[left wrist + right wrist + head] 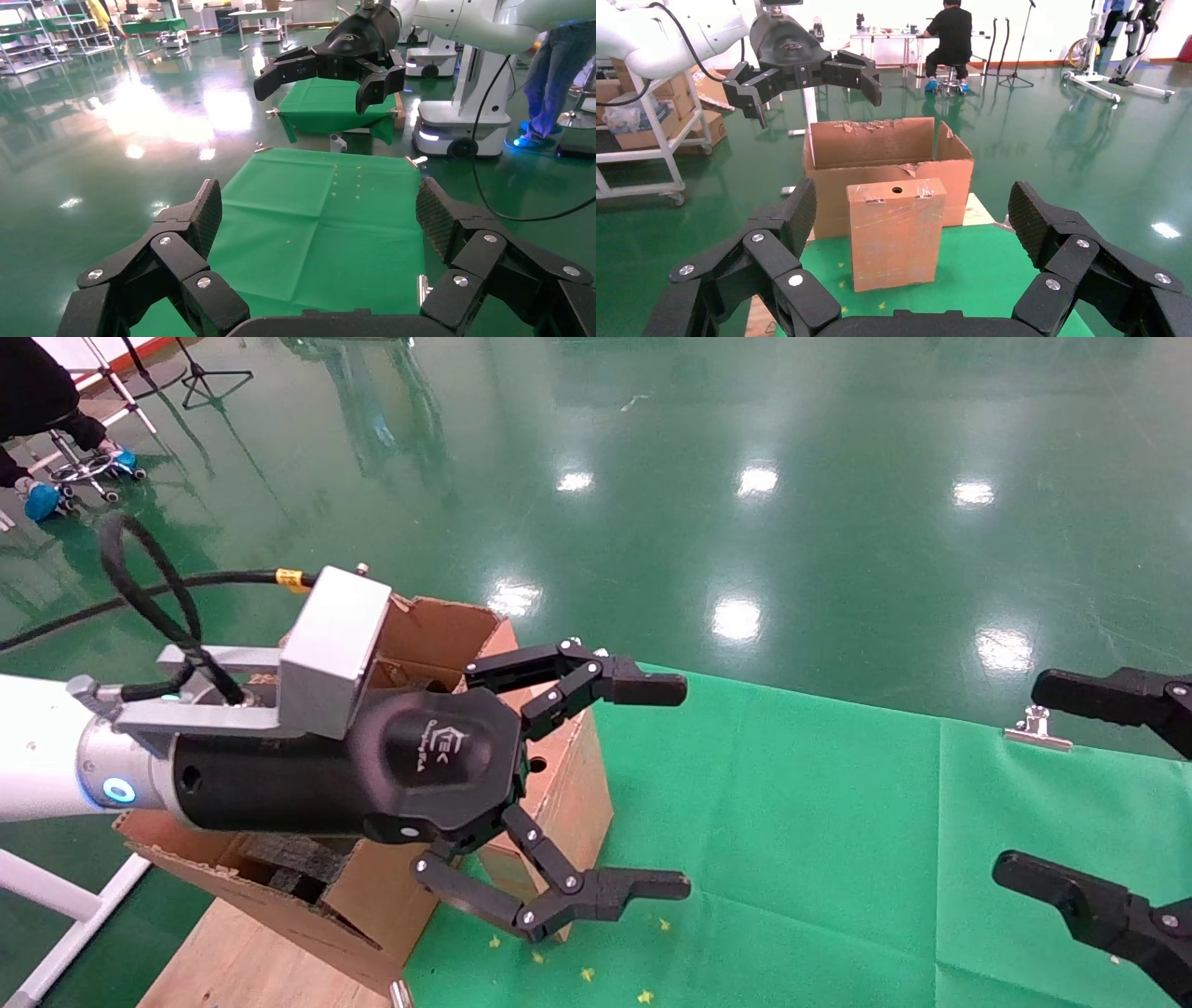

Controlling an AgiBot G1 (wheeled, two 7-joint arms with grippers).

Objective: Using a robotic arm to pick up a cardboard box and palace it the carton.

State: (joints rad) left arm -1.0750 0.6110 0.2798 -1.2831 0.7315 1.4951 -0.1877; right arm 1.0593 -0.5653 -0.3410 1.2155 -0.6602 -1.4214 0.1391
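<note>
1. Closest to the head camera was the robotic arm (37, 761), white with a silver wrist, a blue light ring, a grey bracket (331, 635) and a looping black cable (149, 593); it reached in from the left and hung over the carton.
2. Beneath it stood the carton (559, 784), large, brown and corrugated, at the left end of the bench, its ragged flaps upright and black foam (293, 864) showing inside at the near-left corner.
3. A green cloth (838, 859) covered the bench to the right of the carton, with small yellow specks near the carton's base and a metal clip (1038, 728) at its far edge.
4. In the right wrist view, the cardboard box (896, 234) stood upright on the green cloth, in front of the carton's near wall and close to it, its glossy face scuffed and a round hole near its top edge. In the head view it was partly hidden behind the left tool.
5. The left tool (666, 784) held its fingers spread wide apart, empty, above and just right of the carton's wall.
6. The right tool (1062, 784) waited at the right edge of the bench, well apart from the box, its fingers likewise spread wide and holding nothing.
</note>
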